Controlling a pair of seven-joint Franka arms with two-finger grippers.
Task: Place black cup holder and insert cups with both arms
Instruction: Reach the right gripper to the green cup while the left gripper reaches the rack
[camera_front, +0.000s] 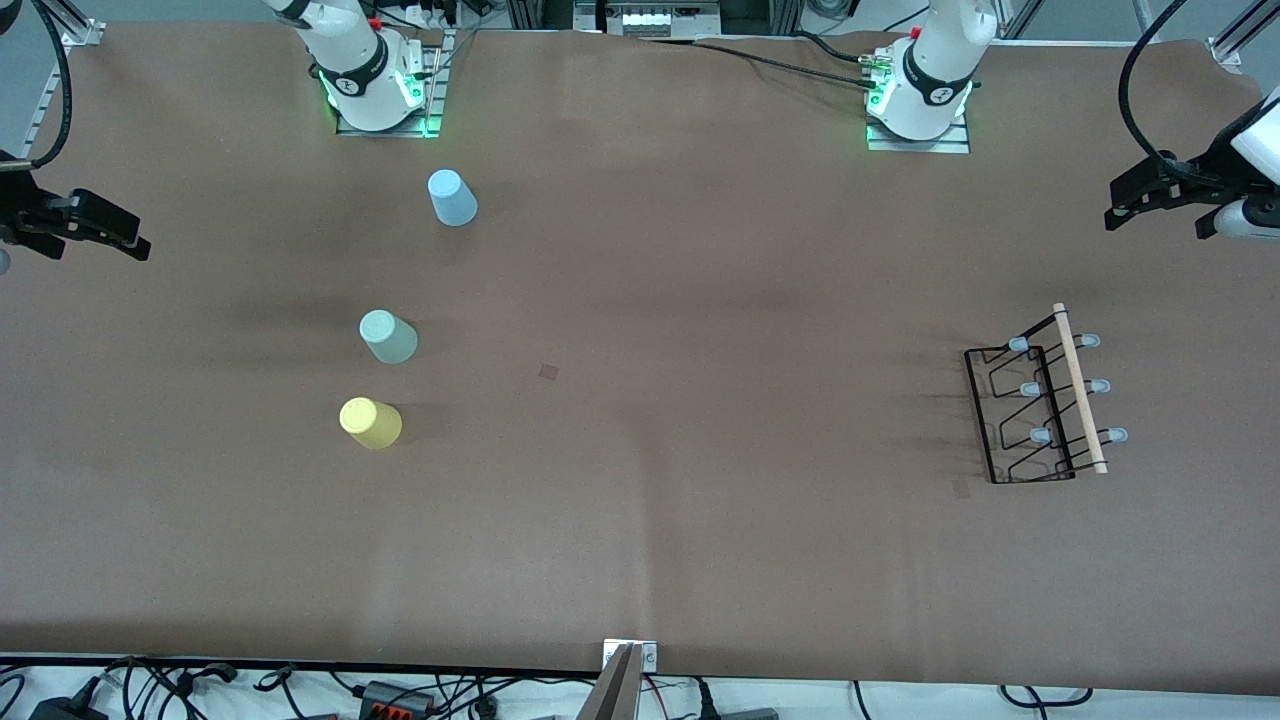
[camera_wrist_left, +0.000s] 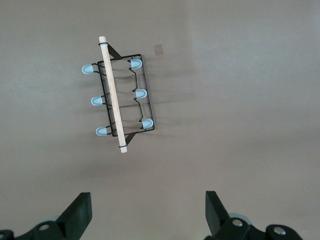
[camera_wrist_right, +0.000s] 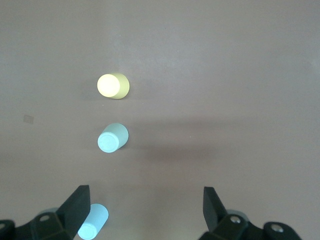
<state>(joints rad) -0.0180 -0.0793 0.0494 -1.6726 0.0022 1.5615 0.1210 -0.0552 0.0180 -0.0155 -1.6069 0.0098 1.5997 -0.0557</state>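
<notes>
The black cup holder (camera_front: 1040, 412), a wire rack with a wooden rod and pale blue pegs, rests on the table toward the left arm's end. It also shows in the left wrist view (camera_wrist_left: 120, 95). The light blue cup (camera_front: 452, 197), mint cup (camera_front: 388, 336) and yellow cup (camera_front: 370, 422) stand apart, narrow end up, toward the right arm's end. The right wrist view shows the yellow cup (camera_wrist_right: 113, 86), mint cup (camera_wrist_right: 112, 137) and light blue cup (camera_wrist_right: 93, 222). My left gripper (camera_wrist_left: 148, 200) is open and empty, high over its table end (camera_front: 1135, 200). My right gripper (camera_wrist_right: 146, 195) is open and empty, high over its end (camera_front: 110, 232).
The brown table (camera_front: 700, 520) has a small dark mark (camera_front: 549, 371) near its middle and a faint patch (camera_front: 961, 488) by the holder. The arm bases (camera_front: 380, 90) stand along the table's edge farthest from the front camera. Cables and a metal bracket (camera_front: 630, 660) lie along the nearest edge.
</notes>
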